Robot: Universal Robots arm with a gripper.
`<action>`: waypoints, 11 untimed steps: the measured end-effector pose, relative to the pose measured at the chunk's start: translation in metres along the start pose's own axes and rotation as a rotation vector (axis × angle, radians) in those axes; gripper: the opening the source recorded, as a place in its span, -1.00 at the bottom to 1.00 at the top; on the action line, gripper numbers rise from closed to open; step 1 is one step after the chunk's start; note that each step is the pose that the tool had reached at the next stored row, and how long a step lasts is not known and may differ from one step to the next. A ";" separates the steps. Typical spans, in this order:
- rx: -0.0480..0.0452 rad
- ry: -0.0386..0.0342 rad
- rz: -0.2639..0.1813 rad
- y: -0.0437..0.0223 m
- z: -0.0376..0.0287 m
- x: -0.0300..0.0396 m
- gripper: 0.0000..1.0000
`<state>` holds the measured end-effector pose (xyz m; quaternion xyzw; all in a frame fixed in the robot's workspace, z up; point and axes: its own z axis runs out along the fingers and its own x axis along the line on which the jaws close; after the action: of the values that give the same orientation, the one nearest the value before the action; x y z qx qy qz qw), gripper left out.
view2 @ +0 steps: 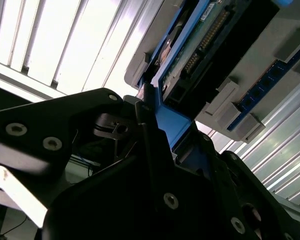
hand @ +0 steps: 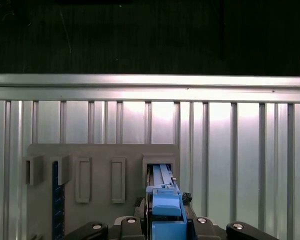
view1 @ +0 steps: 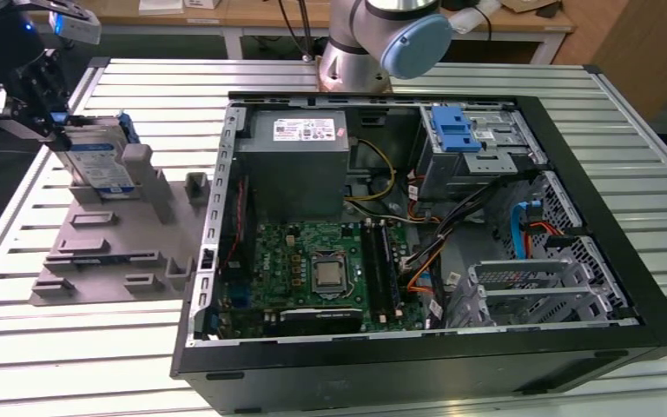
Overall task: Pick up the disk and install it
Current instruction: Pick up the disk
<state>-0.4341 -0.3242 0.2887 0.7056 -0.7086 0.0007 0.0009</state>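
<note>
The disk, a silver drive with a white-and-blue label in a blue caddy, stands on edge in a slot of the grey fixture block at the exterior view's left. My gripper sits at its upper far edge, shut on the caddy. In the second wrist view the black fingers press against the blue caddy frame, and the disk's circuit-board side runs away from them. In the first wrist view the blue caddy sits between the jaws over the fixture's slot.
An open computer case lies at centre and right, with motherboard, power supply and a drive bay holding a blue bracket. The arm's base stands behind it. A thin blue strip sits in another fixture slot. Slatted metal table.
</note>
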 end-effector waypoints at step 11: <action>-0.0001 0.0001 0.006 0.0000 0.0000 0.0000 -0.24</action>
<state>-0.4341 -0.3242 0.2887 0.7034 -0.7108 0.0007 0.0009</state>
